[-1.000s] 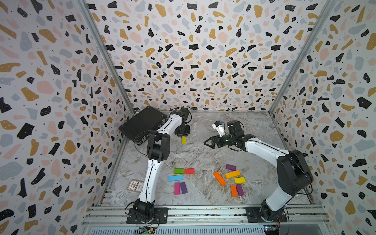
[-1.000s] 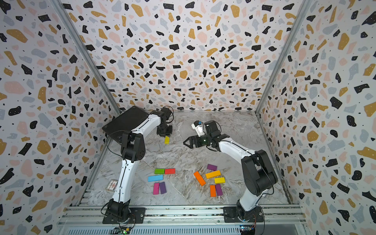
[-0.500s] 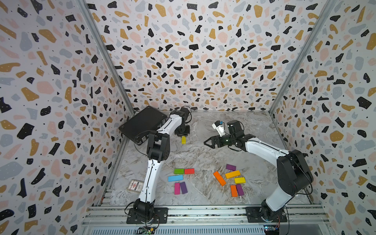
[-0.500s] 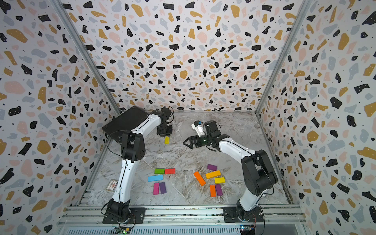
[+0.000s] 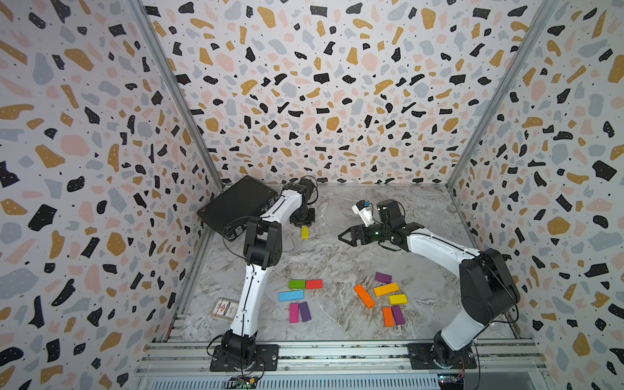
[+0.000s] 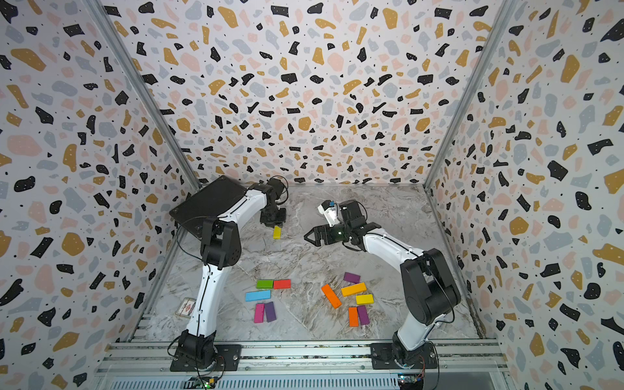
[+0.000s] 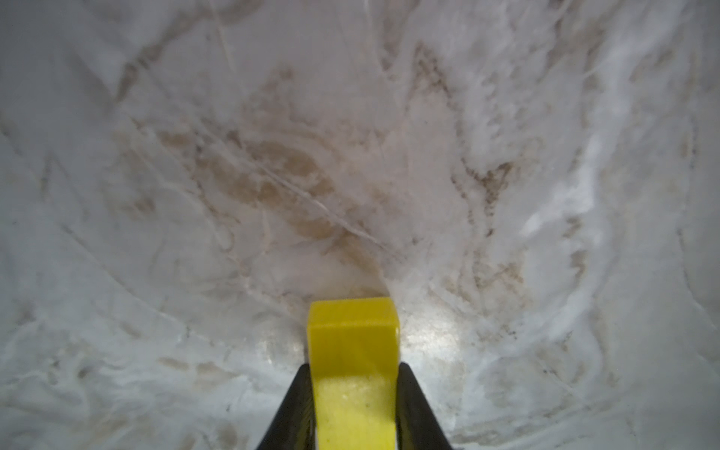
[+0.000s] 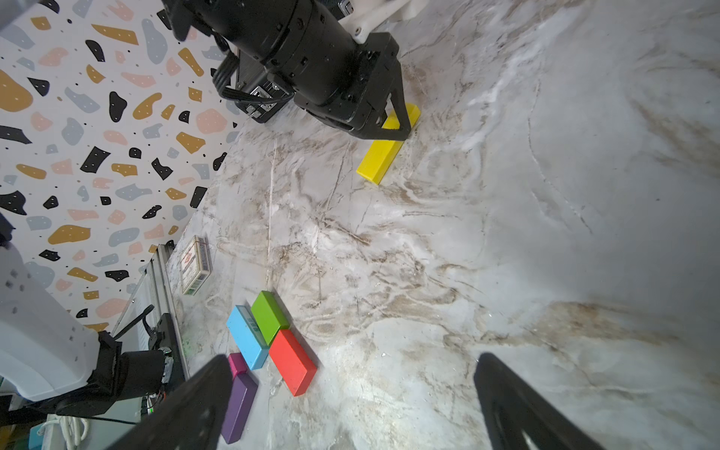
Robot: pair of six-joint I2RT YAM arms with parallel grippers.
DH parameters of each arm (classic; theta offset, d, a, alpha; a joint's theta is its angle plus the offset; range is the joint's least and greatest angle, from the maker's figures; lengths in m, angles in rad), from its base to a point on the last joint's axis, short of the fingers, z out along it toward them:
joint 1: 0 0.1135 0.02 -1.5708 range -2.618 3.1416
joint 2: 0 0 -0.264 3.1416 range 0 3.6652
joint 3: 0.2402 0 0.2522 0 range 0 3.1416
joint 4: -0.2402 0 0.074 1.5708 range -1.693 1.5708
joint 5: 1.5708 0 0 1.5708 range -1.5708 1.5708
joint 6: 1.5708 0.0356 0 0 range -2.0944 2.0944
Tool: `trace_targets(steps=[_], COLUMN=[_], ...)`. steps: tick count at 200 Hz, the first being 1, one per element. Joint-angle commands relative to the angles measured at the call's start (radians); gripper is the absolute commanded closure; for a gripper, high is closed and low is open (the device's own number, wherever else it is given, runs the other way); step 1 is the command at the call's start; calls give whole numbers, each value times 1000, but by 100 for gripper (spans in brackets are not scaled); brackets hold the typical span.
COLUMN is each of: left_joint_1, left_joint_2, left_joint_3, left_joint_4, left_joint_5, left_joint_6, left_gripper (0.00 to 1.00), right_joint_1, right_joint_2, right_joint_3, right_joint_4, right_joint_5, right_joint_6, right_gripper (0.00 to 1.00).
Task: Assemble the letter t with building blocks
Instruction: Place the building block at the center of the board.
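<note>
Yellow block (image 5: 305, 232) is lying flat on the marble surface (image 5: 337, 260), far and left of centre, its long side running near-to-far. Left pincer (image 5: 302, 220) is pinching its far end, with one black finger pressing each long side; this is showing clearly in the left wrist view, yellow block (image 7: 352, 339) sticking out past the left pincer (image 7: 354, 372). Whether the block is fully resting on the surface or a hair off it, cannot tell.

Right pincer (image 5: 341, 237) is hovering over the far middle of the surface, spread wide and holding nothing. It is pointing left toward the yellow block and sitting well apart from it.

Near-left group:
- green block (image 5: 297, 283) and red block (image 5: 314, 283) are sitting end to end, touching
- blue block (image 5: 291, 295) is lying just near of the green one
- pink block (image 5: 293, 312) and purple block (image 5: 304, 311) are lying side by side, nearest

Near-right group:
- far purple block (image 5: 383, 277) is sitting just beyond the amber block (image 5: 386, 289)
- slanted orange block (image 5: 364, 296) is lying to their left
- second yellow block (image 5: 397, 299) is lying just near of the amber one
- short orange block (image 5: 388, 316) and last purple block (image 5: 398, 314) are lying side by side, nearest

Black case (image 5: 236, 206) is sitting in the far-left corner, behind the left arm. Small printed box (image 5: 227, 308) is lying at the near-left edge.
</note>
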Motion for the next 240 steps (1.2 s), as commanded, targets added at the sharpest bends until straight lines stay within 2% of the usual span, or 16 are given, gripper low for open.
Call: trace_targets(steps=[1,55,129,240], left_joint_1=[9,13,13,12], left_joint_2=[23,24,8,-46], left_joint_3=[22,25,11,-26], left_joint_4=[-10,-10,-1,15], left_joint_5=[-9,-10,-2,19], left_joint_6=[20,22,32,46], left_gripper=[76,69,50,53], right_joint_1=[-4,-4,-5,-4], right_joint_2=[0,9,5,-5], right_joint_3=[21,23,18,16], right_joint_4=[3,9,9,9], right_joint_5=[-13,-20,-21,-27], right_joint_6=[3,8,12,27], right_gripper=[1,0,1,1])
